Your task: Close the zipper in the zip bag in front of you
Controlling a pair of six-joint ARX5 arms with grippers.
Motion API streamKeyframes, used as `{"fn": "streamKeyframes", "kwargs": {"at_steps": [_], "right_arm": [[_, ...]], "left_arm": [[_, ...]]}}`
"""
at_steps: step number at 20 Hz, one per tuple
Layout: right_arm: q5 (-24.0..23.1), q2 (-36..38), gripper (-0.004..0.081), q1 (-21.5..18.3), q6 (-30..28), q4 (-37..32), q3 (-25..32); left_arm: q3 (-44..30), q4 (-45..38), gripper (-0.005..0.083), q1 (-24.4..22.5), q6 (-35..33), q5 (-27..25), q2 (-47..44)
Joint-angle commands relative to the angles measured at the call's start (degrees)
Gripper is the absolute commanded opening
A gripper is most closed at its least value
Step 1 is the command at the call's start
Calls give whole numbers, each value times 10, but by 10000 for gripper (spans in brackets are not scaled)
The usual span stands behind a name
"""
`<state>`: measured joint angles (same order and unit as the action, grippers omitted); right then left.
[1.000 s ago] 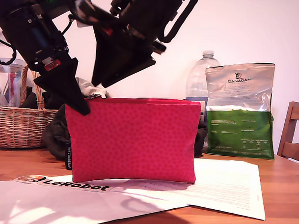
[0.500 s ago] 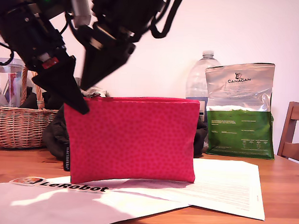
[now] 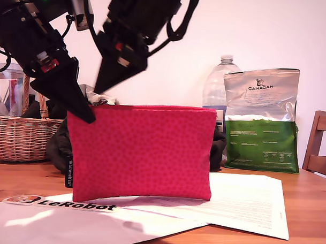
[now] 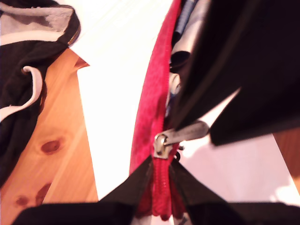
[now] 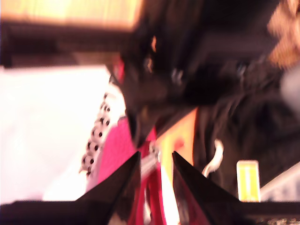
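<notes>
Zip bag (image 3: pixel 143 151) stands upright on papers (image 3: pixel 246 205) on the wooden bench (image 3: pixel 310 213). My first end effector (image 4: pixel 161 168) is clenched on the zipper (image 3: pixel 158 107) end at the exterior view's left. My second end effector (image 5: pixel 154 159) is released and straddles the pull tab (image 4: pixel 180 135). Step looks like grabbing the tab. Next: pinch it and drag toward the exterior view's right. Basket (image 3: pixel 18 138) and Canagan bag (image 3: pixel 262 125) stand behind.
</notes>
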<state>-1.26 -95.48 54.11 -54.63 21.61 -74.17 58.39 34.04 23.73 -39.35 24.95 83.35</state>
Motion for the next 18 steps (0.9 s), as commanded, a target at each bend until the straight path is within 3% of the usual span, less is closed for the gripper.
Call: {"fn": "streamKeyframes", "kwargs": {"at_steps": [1,9,18], "right_arm": [[10,-12,174,2,-20,-5,0],[14,-13,153,-3,-71,17,1],[10,-30,153,-12,-73,3,2]], "left_arm": [[0,-2,-22,-4,-1,14,2],[2,-4,-22,-27,-2,34,2],[2,-10,-22,-27,-1,47,2]]}}
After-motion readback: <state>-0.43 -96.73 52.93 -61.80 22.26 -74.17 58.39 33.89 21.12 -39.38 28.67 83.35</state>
